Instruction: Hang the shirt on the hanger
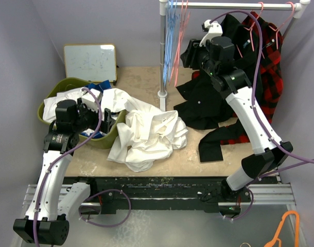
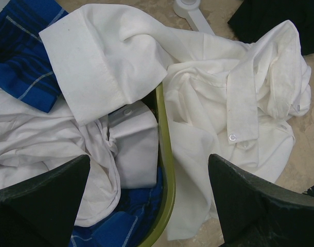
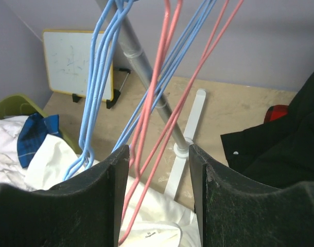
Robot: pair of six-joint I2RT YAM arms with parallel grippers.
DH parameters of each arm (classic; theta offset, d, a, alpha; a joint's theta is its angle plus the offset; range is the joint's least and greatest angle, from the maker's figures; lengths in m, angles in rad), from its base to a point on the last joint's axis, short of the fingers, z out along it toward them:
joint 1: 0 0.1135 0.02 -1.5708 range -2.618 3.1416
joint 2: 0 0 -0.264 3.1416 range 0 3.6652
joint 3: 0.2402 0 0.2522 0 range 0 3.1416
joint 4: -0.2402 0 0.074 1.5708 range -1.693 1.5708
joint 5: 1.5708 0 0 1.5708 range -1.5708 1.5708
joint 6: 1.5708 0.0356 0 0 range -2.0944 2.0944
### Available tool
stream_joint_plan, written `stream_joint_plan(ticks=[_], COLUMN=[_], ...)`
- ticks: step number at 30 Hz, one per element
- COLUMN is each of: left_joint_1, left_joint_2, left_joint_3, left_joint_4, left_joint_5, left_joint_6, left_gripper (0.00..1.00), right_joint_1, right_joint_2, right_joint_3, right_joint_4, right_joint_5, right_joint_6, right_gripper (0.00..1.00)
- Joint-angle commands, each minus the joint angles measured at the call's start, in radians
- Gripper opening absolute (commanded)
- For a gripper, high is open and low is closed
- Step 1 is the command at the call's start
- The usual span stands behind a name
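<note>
Left gripper (image 2: 149, 193): jaws released, empty, poised over the basket rim (image 2: 168, 154). The shirt (image 2: 224, 103) spills from the basket onto the table. Right gripper (image 3: 159, 170): jaws released, just short of the wires of the hanger (image 3: 152, 90) on the rack. Clamp the pink wire only. The blue hangers (image 3: 98, 77) crowd alongside and may snag; the rack pole (image 3: 136, 56) stands just behind

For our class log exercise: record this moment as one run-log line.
left gripper open over shirt | right gripper part open, nearing hanger on rack | shirt heaped, partly in green basket | hanging not yet done
</note>
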Motion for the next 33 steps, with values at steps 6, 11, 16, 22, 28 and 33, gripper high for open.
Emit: stream_joint_plan(ticks=[6,11,16,22,28,33], left_joint_1=[0.010,0.012,0.012,0.012,0.012,0.013], left_joint_2=[-0.016,-0.020,-0.024,-0.022,-0.023,-0.020], left_joint_3=[-0.002,-0.003,-0.005,-0.001,-0.001,0.001], left_joint_4=[0.038,0.037,0.035,0.035,0.034,0.034], left_joint_5=[0.027,0.028,0.031,0.036,0.037,0.036], left_joint_6=[0.006,0.006,0.008,0.006,0.004,-0.004], left_gripper=[0.99,0.99,0.99,0.99,0.99,0.99], right_joint_1=[0.042,0.054,0.054,0.056,0.074,0.129], right_joint_2=[-0.022,-0.009,-0.008,0.002,-0.055,-0.080], right_joint_3=[0.008,0.016,0.014,0.029,0.002,0.009], right_joint_4=[0.018,-0.023,-0.055,-0.089,-0.040,-0.019], right_joint_5=[-0.008,0.072,0.134,0.158,0.142,0.118], right_joint_6=[0.020,0.007,-0.004,-0.013,0.018,0.062], right_gripper=[0.52,0.46,0.42,0.42,0.49,0.49])
